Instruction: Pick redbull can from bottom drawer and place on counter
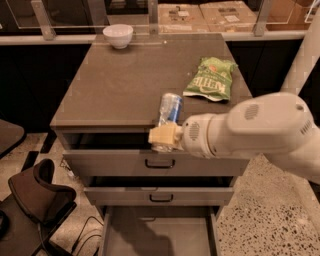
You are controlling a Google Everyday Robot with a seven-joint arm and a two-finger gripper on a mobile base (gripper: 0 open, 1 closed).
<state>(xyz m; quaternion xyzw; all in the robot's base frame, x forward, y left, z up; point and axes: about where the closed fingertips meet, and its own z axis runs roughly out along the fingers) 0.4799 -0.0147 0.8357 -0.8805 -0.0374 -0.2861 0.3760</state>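
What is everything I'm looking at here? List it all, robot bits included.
redbull can: one, blue and silver, held at the counter's front edge.
counter: one, grey-brown, top of the drawer cabinet.
bottom drawer: one, grey-brown, pulled open at the cabinet's foot.
upper drawers: two, grey-brown with dark handles, above the bottom drawer.
snack bag: one, green, on the counter's right side.
bowl: one, white, at the counter's back edge.
cardboard boxes: at least two, brown, behind the counter.
chair: one, dark, lower left on the floor.
gripper: one, beige fingers, shut on the can.
arm: one, white, reaching in from the right.
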